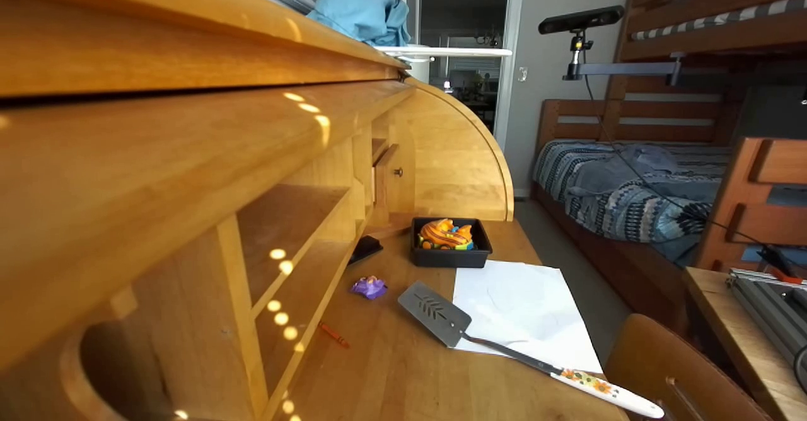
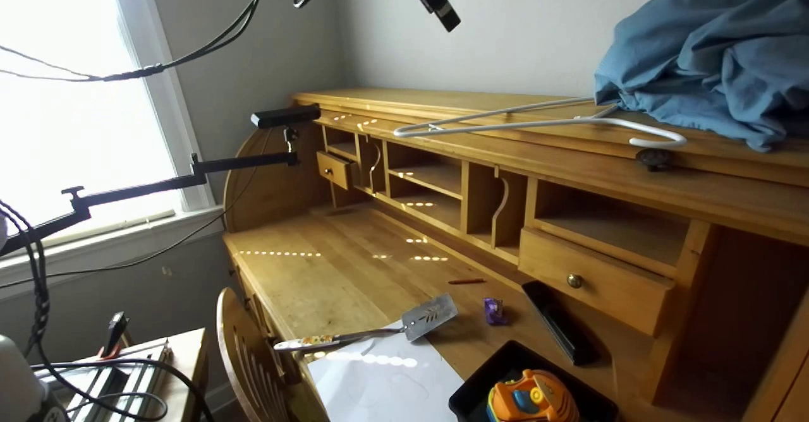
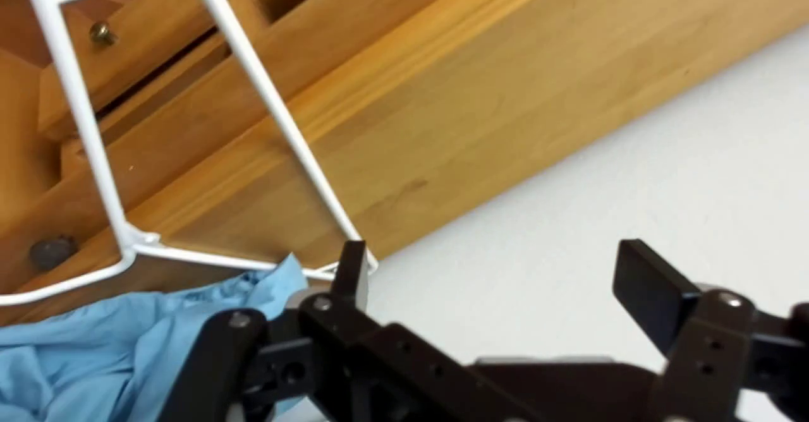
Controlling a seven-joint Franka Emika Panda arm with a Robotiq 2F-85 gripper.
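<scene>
1. Mostly black, and boldly so, was the gripper (image 3: 493, 270)!
2. The cloth (image 3: 158, 340) showed plain blue, while the wire frame (image 3: 275, 105) stood out white!
3. Grey was the spatula blade (image 1: 435, 315) with its leaf pattern (image 1: 432, 308), and orange and yellow flowers (image 1: 602, 386) dotted the white handle (image 1: 633, 403)!
4. The toy (image 1: 444, 236) blazed orange with darker stripes, the tray (image 1: 451, 259) was black, the wrapper (image 1: 370, 287) purple!

Blue cloth (image 3: 120, 346) cropped in wrist view

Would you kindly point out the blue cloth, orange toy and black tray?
Blue cloth (image 3: 126, 352), wrist view: crumpled folds.
Orange toy (image 1: 442, 236), an exterior view: striped side.
Black tray (image 1: 449, 258), an exterior view: near wall.
</scene>
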